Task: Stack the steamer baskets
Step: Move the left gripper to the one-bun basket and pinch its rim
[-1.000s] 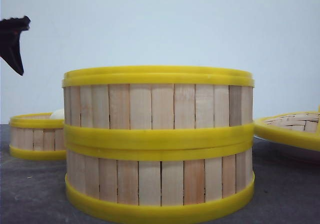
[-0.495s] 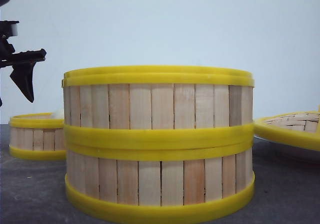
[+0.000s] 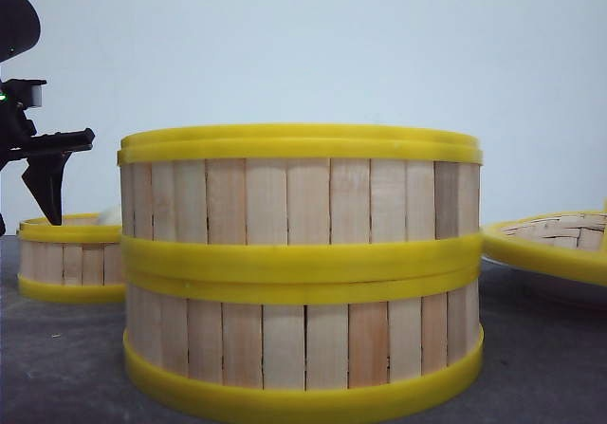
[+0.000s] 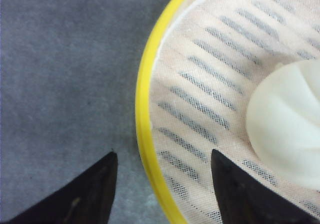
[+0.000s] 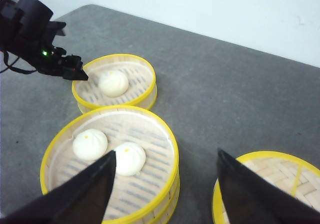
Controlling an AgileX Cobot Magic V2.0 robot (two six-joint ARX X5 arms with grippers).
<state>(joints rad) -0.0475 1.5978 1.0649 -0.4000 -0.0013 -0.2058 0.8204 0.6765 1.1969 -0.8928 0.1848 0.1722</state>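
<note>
- While two baskets [image 3: 301, 272] sit stacked mid-worktop, the third basket [image 5: 115, 82] waits behind.
- Left gripper [image 4: 162, 184], wide open, straddles its rim to grasp the wall.
- Right gripper [image 5: 165, 184] hangs open, idle.

Even, diffuse bright lighting, faint soft shadows on the grey table [image 5: 240, 98], white wall [image 3: 379, 54] slightly bluish, mild overall softness, near dark fingers [image 4: 85, 199] blurred in wrist views
</note>
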